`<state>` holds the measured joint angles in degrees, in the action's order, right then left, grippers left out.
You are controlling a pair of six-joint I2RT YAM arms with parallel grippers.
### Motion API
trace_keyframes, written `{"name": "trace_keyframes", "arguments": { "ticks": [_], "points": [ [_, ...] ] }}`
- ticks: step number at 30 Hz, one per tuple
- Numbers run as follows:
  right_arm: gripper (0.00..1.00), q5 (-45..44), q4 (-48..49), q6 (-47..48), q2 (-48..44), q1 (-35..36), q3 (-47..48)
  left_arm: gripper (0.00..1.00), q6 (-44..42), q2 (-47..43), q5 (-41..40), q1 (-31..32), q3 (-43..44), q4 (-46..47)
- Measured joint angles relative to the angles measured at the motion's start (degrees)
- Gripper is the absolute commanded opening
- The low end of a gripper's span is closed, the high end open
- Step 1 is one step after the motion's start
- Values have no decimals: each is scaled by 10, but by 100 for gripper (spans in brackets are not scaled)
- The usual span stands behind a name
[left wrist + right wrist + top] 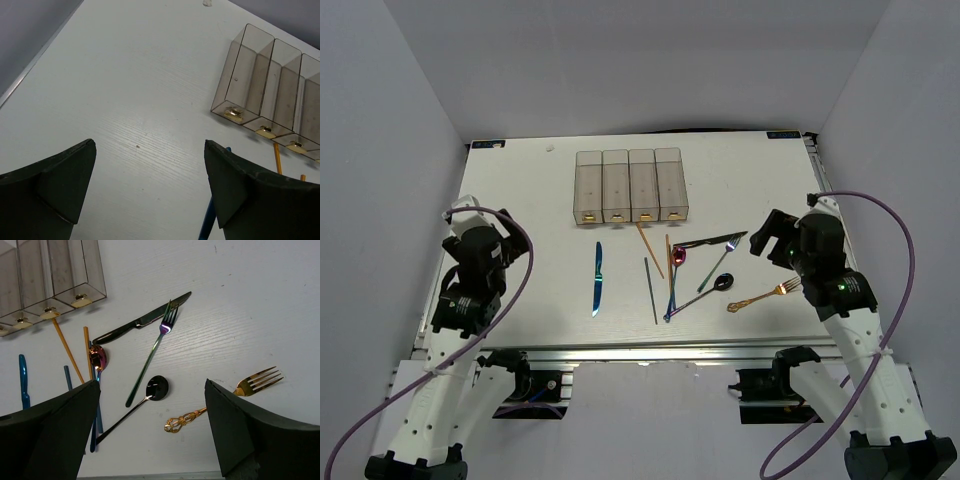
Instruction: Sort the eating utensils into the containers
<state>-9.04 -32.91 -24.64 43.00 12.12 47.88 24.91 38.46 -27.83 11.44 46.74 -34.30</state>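
At the left edge of the table (520,200) the left gripper (150,144) hangs released, its jaws spread wide over bare tabletop with nothing between them. To its right the blue knife (598,279) lies alone, running near to far. Beyond it, towards the back, stand the containers (631,170), four clear bins joined in a row, each with a yellow mark at its near end. Two gold chopsticks (649,249) lie just in front of the bins, one slanting away from their near ends, and a dark chopstick (650,290) lies nearer the arms. Next comes the red spoon (98,357), its bowl beside the chopsticks. The black knife (140,322) lies slantwise further right, and the iridescent fork (150,360) rests its tines across the blade. The black spoon (157,387) has its bowl just beside the fork's handle end, its own handle reaching back to meet the red spoon's. The gold fork (235,395) lies apart on the right. The right gripper (152,382) hovers above this cluster, jaws wide and grasping nothing
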Motion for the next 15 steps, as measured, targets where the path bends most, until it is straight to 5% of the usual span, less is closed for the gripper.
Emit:
{"name": "trace_keyframes", "arguments": {
  "ticks": [9, 15],
  "points": [
    [89, -3, 0, -9, -2, 0, -1, 98, 1, 15, 36, 0, 0, 4],
    [89, -3, -5, -6, 18, 0, -1, 98, 46, 76, 152, 16, -10, 74]
  ]
}}
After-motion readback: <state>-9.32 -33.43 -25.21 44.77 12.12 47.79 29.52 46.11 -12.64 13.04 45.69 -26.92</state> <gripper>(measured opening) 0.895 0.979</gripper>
